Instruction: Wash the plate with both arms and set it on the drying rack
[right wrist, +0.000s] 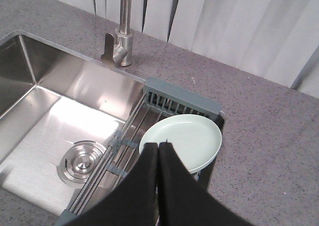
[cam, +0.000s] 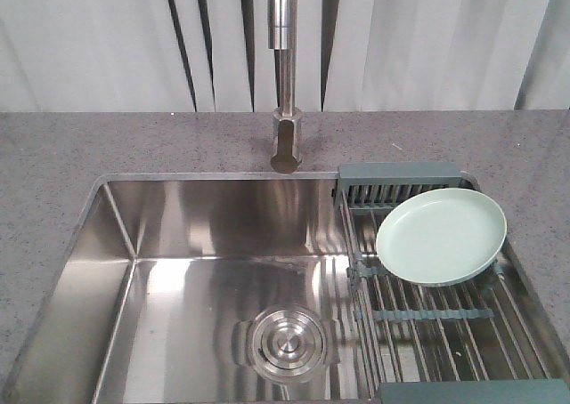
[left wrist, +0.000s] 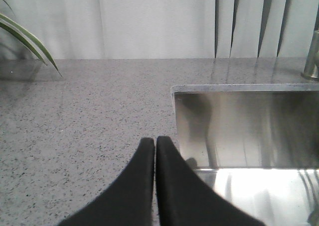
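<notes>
Mint-green plate (cam: 441, 236) face up, slightly tilted, on steel-rod drying rack (cam: 427, 315) over sink.

The exterior view looks steeply down on the sink (cam: 214, 270), facing the faucet (cam: 285, 75) and curtain (cam: 89, 39). The left wrist view sits low over the countertop (left wrist: 75, 121), seeing only the sink's far left corner. The right wrist view looks down from higher, sharing faucet, drain (right wrist: 79, 161) and drying rack (right wrist: 149, 131) with the exterior view

I see a stainless steel sink (cam: 116, 270) with a round steel drain (cam: 287, 342) set in a grey speckled countertop (cam: 89, 146), a steel faucet (cam: 285, 84) behind it, pale curtains (cam: 427, 39) beyond, and striped plant leaves (left wrist: 25, 39) at the counter's far left.
</notes>
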You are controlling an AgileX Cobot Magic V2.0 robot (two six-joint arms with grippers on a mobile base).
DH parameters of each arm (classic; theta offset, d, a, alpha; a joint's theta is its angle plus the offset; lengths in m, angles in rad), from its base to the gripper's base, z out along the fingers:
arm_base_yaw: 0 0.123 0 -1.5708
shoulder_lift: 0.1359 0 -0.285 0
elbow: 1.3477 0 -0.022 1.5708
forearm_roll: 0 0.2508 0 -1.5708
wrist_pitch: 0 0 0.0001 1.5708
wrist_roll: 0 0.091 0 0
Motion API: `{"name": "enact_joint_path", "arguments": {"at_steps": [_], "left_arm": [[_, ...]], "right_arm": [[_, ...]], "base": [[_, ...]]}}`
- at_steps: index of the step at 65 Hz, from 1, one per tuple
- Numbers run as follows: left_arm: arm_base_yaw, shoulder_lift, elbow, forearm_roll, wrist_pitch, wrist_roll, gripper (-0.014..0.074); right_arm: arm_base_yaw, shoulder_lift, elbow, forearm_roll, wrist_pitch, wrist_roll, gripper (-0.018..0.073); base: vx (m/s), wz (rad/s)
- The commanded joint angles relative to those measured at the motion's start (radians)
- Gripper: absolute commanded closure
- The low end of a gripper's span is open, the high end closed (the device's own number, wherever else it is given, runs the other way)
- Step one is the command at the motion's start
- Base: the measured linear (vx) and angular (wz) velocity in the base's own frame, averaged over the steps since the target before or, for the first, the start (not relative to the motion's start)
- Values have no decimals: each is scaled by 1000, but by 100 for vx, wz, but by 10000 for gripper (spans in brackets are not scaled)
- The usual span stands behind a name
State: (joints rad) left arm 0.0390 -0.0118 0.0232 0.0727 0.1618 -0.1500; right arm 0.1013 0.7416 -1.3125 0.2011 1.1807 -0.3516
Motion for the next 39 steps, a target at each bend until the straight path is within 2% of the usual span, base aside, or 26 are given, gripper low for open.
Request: {"name": "enact_joint_path", "arguments": {"at_steps": [1,39], "left_arm": [[10,-16,29,-73,-85,91,603],[13,-15,22,-83,-67,94,603]], "right_arm": [[-5,6,-28,3,-65,-1,566],[-5,6,-28,3,-65,-1,566]], "base": [[0,0],[0,0]]}}
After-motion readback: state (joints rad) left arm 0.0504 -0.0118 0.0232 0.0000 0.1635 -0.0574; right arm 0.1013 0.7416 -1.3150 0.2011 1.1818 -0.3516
